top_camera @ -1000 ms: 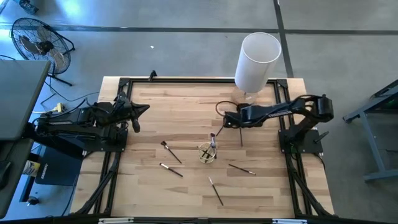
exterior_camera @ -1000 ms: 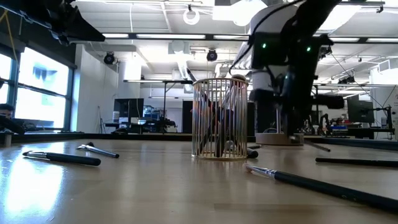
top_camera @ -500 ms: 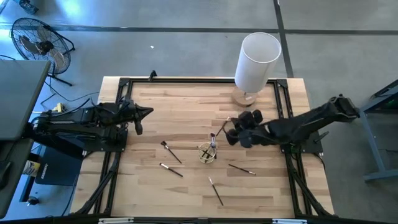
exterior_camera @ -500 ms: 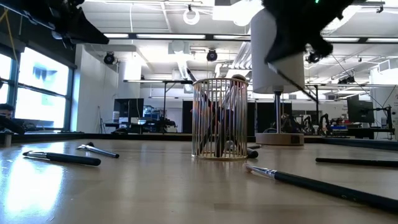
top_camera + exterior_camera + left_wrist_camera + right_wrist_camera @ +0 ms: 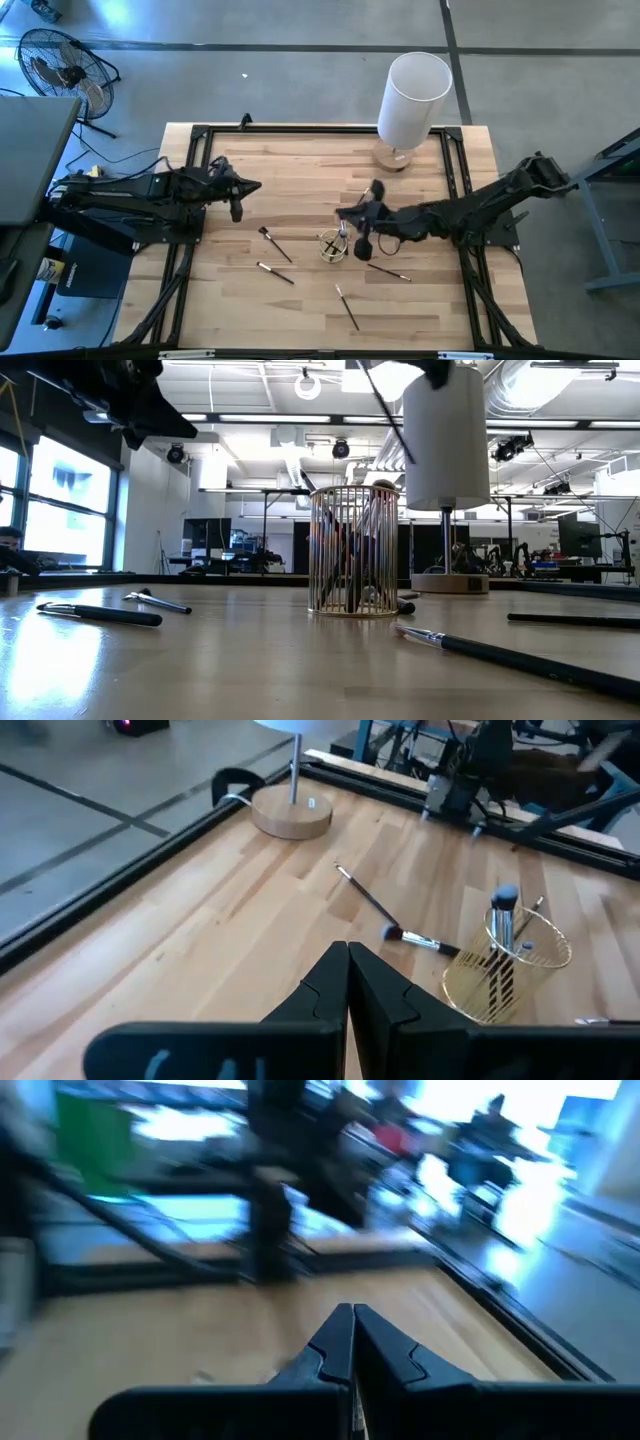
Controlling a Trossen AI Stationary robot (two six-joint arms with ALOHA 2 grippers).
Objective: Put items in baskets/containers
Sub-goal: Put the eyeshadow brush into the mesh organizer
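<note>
A round cup of golden wire (image 5: 333,246) stands mid-table with a few brushes upright in it, and it also shows in the low view (image 5: 353,550) and the left wrist view (image 5: 505,960). Several thin brushes lie flat on the wood: (image 5: 275,243), (image 5: 275,272), (image 5: 347,305), (image 5: 388,271). My right gripper (image 5: 362,220) hovers just right of the cup, shut on one brush (image 5: 388,415). My left gripper (image 5: 240,190) is shut and empty over the table's left part, well left of the cup. My right gripper has a thin dark brush pinched between its shut fingers (image 5: 340,1342). The brush's shaft (image 5: 390,420) slants down above the wire cup, lifted clear of the table. The place of hold lies above the low view's edge, and the gripper hides it from above.
A tall white cylinder (image 5: 415,90) on a round wooden base (image 5: 393,157) stands at the table's far edge, behind the cup. Two more brushes (image 5: 368,900) (image 5: 420,940) lie on the far side of the cup. Black frame rails run along the table's sides.
My right gripper has risen from the table beyond the cup and swung left and nearer, carrying a brush up to a spot beside the cup. My left gripper has slid a little toward the table's middle. The cup and the lying brushes have stayed put.
</note>
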